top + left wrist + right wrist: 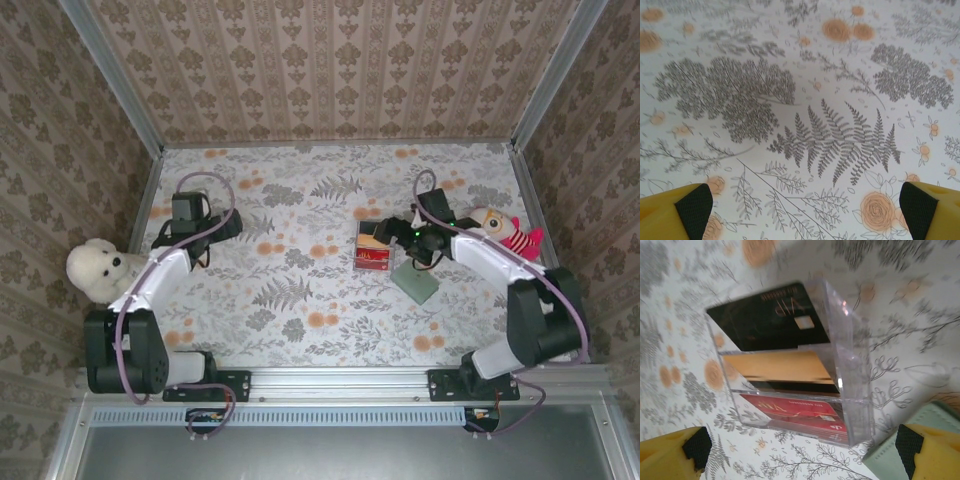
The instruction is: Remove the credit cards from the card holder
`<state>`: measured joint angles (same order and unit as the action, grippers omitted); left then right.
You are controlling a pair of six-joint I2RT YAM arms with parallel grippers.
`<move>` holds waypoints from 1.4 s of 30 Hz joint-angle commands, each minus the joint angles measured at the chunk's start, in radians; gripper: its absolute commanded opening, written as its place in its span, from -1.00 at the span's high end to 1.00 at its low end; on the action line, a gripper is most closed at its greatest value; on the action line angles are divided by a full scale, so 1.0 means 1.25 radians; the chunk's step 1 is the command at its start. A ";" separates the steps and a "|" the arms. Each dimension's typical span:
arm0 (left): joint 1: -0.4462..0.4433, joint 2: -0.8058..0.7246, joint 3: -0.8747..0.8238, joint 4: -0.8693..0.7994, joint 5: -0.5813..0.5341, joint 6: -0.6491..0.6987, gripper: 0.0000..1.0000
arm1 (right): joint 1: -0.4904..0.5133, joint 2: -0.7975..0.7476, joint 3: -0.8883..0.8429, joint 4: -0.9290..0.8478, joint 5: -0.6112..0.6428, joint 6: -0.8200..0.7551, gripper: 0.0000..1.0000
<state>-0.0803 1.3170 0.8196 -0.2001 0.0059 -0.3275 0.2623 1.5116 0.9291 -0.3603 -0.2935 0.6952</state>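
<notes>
Your right gripper (802, 452) hung with its fingers (695, 447) spread wide, gripping nothing, over the clear box (852, 365) stacked with black, gold and red cards (765, 320). A green item (882, 460) lay just beside that box, mostly cut off by the frame edge and one finger. Your left gripper (805, 210) was equally wide open above the bare tablecloth (805, 75).

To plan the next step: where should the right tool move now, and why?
Probably down to the holder: the open right tool hangs over the clear box, and that box is the holder, ungripped.
</notes>
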 commanded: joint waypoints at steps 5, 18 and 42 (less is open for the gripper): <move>-0.004 0.057 0.044 -0.049 0.079 -0.047 -1.00 | 0.032 0.113 0.090 -0.018 -0.001 0.032 -0.92; -0.048 0.099 0.044 -0.046 0.160 -0.088 -1.00 | 0.120 0.316 0.288 0.067 -0.108 0.061 -0.91; -0.271 0.085 -0.008 0.034 0.191 -0.174 -1.00 | 0.029 0.000 0.075 -0.136 0.193 -0.100 -1.00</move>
<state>-0.4149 1.4517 0.8345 -0.2161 0.2173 -0.5007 0.3367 1.5707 1.1088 -0.4332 -0.1627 0.6071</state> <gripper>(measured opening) 0.999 0.997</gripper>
